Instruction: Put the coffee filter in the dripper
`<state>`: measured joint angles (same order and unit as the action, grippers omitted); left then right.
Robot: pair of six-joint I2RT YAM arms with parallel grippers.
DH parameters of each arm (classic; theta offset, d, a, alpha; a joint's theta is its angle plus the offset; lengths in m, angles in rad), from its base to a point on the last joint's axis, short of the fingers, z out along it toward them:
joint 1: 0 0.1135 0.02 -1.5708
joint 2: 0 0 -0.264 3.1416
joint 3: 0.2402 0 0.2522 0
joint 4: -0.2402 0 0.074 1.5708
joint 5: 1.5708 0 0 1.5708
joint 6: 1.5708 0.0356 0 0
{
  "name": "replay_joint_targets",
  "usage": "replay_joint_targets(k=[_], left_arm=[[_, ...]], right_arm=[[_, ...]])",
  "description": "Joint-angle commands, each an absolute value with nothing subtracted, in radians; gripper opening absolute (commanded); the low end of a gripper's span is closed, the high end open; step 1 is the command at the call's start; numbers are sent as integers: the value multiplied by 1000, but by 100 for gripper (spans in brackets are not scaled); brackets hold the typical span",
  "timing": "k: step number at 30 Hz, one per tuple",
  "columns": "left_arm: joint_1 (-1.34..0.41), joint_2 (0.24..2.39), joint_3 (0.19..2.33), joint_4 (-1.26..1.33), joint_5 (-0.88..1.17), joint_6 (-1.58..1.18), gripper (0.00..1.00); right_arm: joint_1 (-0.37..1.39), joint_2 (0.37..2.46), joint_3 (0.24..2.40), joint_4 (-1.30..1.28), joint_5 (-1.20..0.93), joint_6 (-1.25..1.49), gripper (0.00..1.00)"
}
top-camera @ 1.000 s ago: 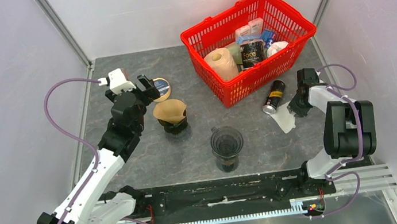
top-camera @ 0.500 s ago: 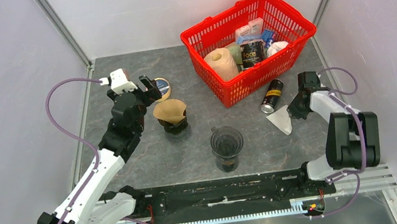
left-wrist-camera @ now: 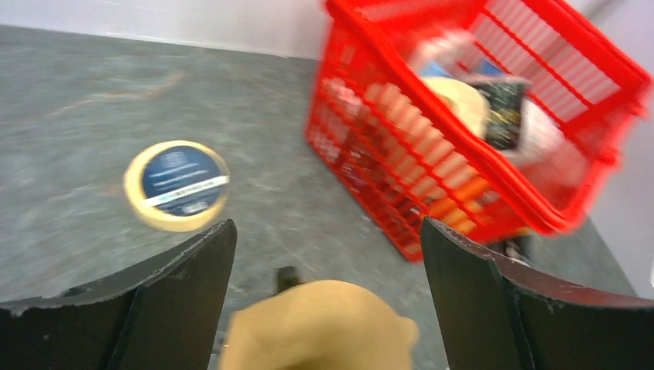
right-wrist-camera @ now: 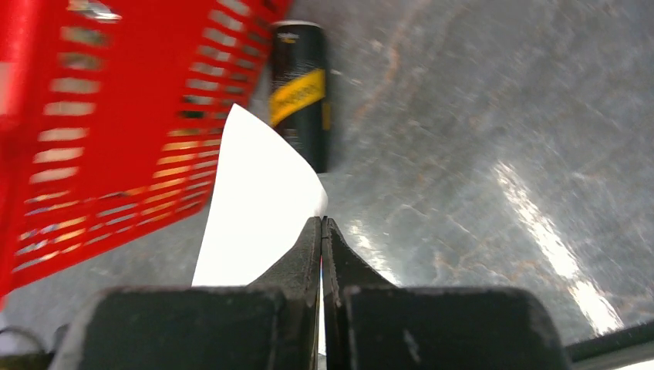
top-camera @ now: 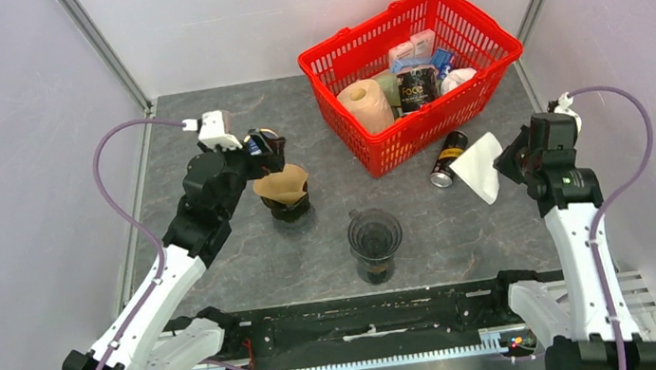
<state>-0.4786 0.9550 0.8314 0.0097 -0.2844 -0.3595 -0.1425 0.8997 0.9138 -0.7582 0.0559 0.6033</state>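
Observation:
A white coffee filter [top-camera: 480, 167] hangs off the table, pinched at its edge by my shut right gripper [top-camera: 503, 162]. In the right wrist view the filter [right-wrist-camera: 258, 200] fans out to the left of the closed fingertips of that gripper [right-wrist-camera: 321, 223]. An empty dark dripper [top-camera: 375, 234] stands on a cup at the table's middle front. A second dripper [top-camera: 290, 209] at the left holds a brown filter [top-camera: 281, 183]. My left gripper [top-camera: 263, 146] hovers open just behind it, and the brown filter [left-wrist-camera: 316, 327] shows low between its wide fingers [left-wrist-camera: 328, 225].
A red basket [top-camera: 478, 41] with a paper roll, a can and packets stands at the back right. A black and yellow can [top-camera: 451, 159] lies in front of it, close to the held filter. A round blue-topped tin [left-wrist-camera: 176, 185] lies behind the left dripper.
My right gripper shut on the white filter, lifted it off the table and swung up and to the right. The left gripper shifted right, closer over the brown filter.

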Motion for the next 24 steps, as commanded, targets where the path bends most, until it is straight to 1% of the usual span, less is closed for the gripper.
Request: replay_joint_targets(k=[1,3,5,9,13,17,21,22,24], left_arm=[[-476,998,934,19,240,-309,95],[-476,1039,989,22,421,-338,95],[-477,1081,1043,29,567,-366,95],[-510,1165,1120,65,682,-429,95],[-596,1234,1145,60,702,-402,95],[-627,1298,1181,6,672,-379,95],[-629,1320,1174,11,634,-394,95],[-629,1324,1170,18,629,-405,94],[-629,1336,1166,30,609,-425,89]], right_arm=[[-88,829,1028,-751,-44,551,0],[-25,835,1074,-741,-37,544,0],[85,862,1115,-721,-7,540,0],[302,956,1192,-684,155,534,0],[459,1041,1261,-626,293,541,0],[579,1105,1319,-571,326,529,0],[645,1118,1313,-495,335,528,0],[655,1118,1306,-471,337,529,0],[673,1119,1296,-436,338,528,0]])
